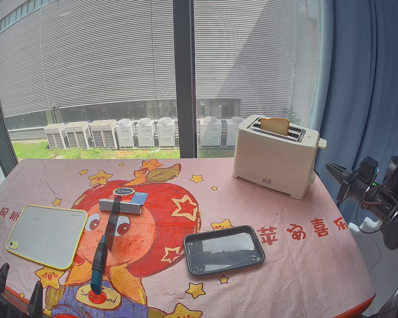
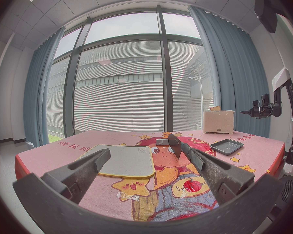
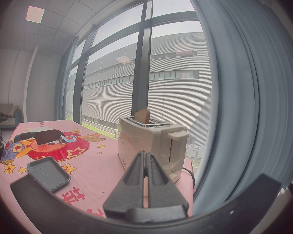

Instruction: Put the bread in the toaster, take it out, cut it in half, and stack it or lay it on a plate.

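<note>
A cream toaster (image 1: pixel 274 160) stands at the table's far right. One slice of bread (image 1: pixel 274 126) sticks up out of its slot. The toaster's side lever (image 3: pixel 174 134) sits high. My right gripper (image 3: pixel 146 155) is shut and holds nothing. It hovers off the table's right edge (image 1: pixel 332 167), level with the toaster and apart from it. My left gripper (image 2: pixel 146 151) is open and empty at the near left corner (image 1: pixel 17 288), short of the grey cutting board (image 1: pixel 46 235). A dark rectangular plate (image 1: pixel 224 249) lies in front of the toaster.
A knife (image 1: pixel 104 244) with a blue and black handle lies in the middle left, its blade propped on a small grey rest (image 1: pixel 121 205). A blue curtain (image 1: pixel 367 89) hangs close behind the right arm. A window runs along the table's far edge.
</note>
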{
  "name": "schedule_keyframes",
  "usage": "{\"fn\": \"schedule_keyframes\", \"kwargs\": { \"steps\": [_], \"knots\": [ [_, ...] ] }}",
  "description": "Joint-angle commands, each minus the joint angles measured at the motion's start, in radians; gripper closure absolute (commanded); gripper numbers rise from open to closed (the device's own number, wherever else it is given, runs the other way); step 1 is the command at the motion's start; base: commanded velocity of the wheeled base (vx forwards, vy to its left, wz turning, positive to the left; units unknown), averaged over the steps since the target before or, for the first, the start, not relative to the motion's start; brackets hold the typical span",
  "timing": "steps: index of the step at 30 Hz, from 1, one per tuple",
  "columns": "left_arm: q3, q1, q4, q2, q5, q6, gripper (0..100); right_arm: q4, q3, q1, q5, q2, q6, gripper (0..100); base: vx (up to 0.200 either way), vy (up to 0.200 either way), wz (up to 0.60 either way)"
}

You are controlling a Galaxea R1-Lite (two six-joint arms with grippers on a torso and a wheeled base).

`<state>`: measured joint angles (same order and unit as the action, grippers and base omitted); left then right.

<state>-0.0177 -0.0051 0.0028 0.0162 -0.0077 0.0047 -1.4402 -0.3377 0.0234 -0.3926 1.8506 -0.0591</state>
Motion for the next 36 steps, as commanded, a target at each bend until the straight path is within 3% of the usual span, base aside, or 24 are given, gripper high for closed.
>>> {"fn": "schedule_keyframes", "kwargs": {
  "steps": [1,9,10,27,36],
  "knots": [
    [0.018,-0.001,0.000,-0.016,0.000,0.000,0,0.000,-0.001,0.004,0.000,-0.041,0.001,100,0.000,0.000,0.00],
    [0.018,0.001,0.000,-0.016,0.000,0.000,0,0.000,0.003,0.013,0.001,-0.062,0.001,100,0.000,0.000,0.00],
    [0.018,0.001,0.000,-0.016,0.000,0.000,0,0.001,0.006,0.013,0.001,-0.064,0.001,0,0.000,0.000,0.00],
    [0.018,-0.001,0.000,-0.016,0.000,0.001,0,0.001,0.031,0.038,0.001,-0.168,0.082,0,0.000,0.000,0.00],
    [0.018,-0.001,0.000,-0.016,0.000,0.000,0,-0.017,0.126,0.067,0.001,-0.347,0.295,0,0.000,0.000,0.00]
  ]
}}
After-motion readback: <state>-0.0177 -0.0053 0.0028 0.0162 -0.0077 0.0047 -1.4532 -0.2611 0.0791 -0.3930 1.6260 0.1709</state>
